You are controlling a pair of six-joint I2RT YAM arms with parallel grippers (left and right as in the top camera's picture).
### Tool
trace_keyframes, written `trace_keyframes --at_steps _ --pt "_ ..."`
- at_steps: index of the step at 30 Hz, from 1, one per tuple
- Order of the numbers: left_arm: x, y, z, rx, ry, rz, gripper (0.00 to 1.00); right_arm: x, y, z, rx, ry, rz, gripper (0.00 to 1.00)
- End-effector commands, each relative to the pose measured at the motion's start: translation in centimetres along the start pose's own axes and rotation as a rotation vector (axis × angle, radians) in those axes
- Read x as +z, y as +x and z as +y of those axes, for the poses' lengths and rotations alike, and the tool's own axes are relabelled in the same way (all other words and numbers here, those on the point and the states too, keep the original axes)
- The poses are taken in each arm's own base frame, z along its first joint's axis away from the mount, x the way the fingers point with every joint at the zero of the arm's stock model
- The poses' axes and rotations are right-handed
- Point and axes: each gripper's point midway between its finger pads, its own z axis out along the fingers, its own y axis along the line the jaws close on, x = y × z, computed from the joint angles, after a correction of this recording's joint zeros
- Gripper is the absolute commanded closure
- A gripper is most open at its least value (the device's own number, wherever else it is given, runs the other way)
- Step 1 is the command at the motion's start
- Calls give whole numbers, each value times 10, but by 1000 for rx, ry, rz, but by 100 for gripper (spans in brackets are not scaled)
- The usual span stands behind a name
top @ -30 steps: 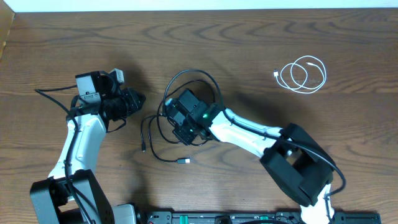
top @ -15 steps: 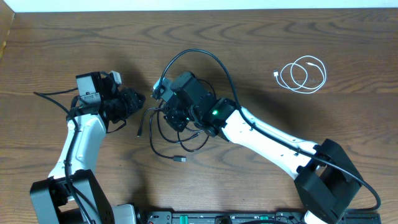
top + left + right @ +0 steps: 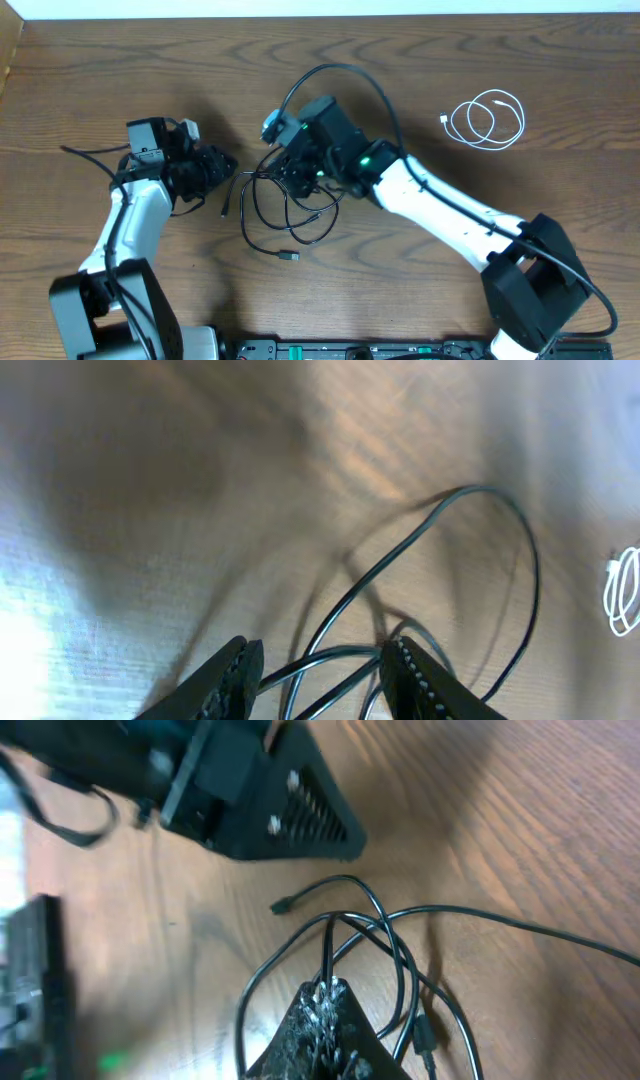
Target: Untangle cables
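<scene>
Near the middle of the tabletop (image 3: 420, 60): black cable (image 3: 290, 210) in loose, overlapping loops, one small plug end (image 3: 290, 257) toward the near edge. Pinched at the top of the tangle by the right gripper (image 3: 325, 990), fingers pressed together on a strand (plainest from the right wrist, where several loops cross just beyond the tips). The arm's own wire arching up and over that gripper toward the far edge. Just left of the tangle, the left gripper (image 3: 325, 672), fingers (image 3: 238, 668) apart, strands of the black cable just beyond their tips. Well apart from all this, toward the far right corner: white cable (image 3: 487, 120), coiled in a small loose bundle, flat on the wood, one plug end at the coil's left side.
</scene>
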Motion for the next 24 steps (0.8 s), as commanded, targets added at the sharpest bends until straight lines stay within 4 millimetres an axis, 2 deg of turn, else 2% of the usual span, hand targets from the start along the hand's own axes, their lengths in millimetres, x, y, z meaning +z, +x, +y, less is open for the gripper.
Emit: trace_keyframes --at_steps 1,7,9,14,19,22,24 --pt "7 12 6 -111 -15 59 57 -14 -10 12 -1 -119 -29 99" --pt "2 31 -28 -255 173 184 57 -16 -7 6 15 -110 -19 99" --pt "1 33 -32 -277 192 198 56 -16 -7 6 16 -111 -17 99" --pt "0 42 -25 -419 140 234 48 -16 -6 6 17 -111 -15 99" --pt "3 57 9 -693 -111 218 41 -16 -7 6 16 -111 -16 99" --pt "5 61 11 -773 -160 204 25 -15 -6 7 16 -112 -15 99" --pt "8 62 6 -803 -161 202 22 -16 -6 7 17 -112 -14 99"
